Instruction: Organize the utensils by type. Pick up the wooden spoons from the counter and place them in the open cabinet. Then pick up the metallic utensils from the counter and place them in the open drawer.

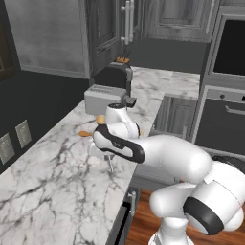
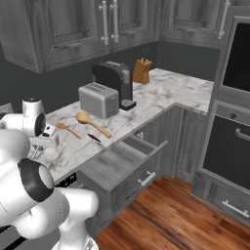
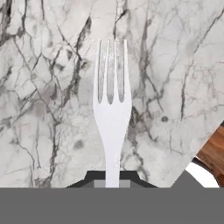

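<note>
- The hand (image 3: 112, 177) is clenched on the handle of a pale metallic fork (image 3: 111, 100); in the hand view the fork's tines point to 12 o'clock over the marble tabletop (image 3: 175, 65).
- In the right base view, two wooden spoons lie on the tabletop: the long spoon (image 2: 92, 123) in front of the toaster (image 2: 99, 99), the slimmer spoon (image 2: 67, 129) just at its 9 o'clock.
- A small dark utensil (image 2: 94, 138) lies near the tabletop edge.
- The open drawer (image 2: 122, 163) stands pulled out at 5 o'clock from the spoons.
</note>
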Controlling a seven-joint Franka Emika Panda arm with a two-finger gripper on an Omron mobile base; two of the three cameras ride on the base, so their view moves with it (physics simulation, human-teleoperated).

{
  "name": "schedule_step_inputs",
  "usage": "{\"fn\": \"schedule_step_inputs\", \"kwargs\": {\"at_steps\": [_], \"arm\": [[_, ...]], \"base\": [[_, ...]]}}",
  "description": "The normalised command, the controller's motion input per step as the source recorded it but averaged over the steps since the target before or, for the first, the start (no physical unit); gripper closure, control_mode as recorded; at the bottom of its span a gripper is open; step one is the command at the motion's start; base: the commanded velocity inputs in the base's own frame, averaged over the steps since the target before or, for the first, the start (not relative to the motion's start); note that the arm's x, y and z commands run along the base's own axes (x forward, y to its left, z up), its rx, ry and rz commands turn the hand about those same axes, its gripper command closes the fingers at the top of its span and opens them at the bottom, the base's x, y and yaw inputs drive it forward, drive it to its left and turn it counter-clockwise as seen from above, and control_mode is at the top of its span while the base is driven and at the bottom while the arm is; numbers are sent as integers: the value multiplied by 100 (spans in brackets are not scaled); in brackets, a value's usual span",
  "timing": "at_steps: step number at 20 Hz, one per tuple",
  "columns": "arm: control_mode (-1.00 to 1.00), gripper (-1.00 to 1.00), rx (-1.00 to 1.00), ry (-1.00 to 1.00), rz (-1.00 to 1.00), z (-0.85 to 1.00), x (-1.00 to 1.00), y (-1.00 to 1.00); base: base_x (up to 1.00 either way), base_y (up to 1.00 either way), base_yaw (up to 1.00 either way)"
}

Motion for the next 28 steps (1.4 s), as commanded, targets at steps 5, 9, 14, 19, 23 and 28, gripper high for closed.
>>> {"fn": "schedule_step_inputs", "kwargs": {"at_steps": [5, 9, 14, 19, 23, 28], "arm": [[-100, 100, 0, 0, -5, 0, 0, -50], [-100, 100, 0, 0, 0, 0, 0, -35], [-100, 100, 0, 0, 0, 0, 0, -42], [-100, 100, 0, 0, 0, 0, 0, -37], [-100, 100, 0, 0, 0, 0, 0, -37], [-100, 100, 1, 0, 0, 0, 1, -38]], "base": [[0, 0, 0], [0, 0, 0], [0, 0, 0], [0, 0, 0], [0, 0, 0], [0, 0, 0]]}}
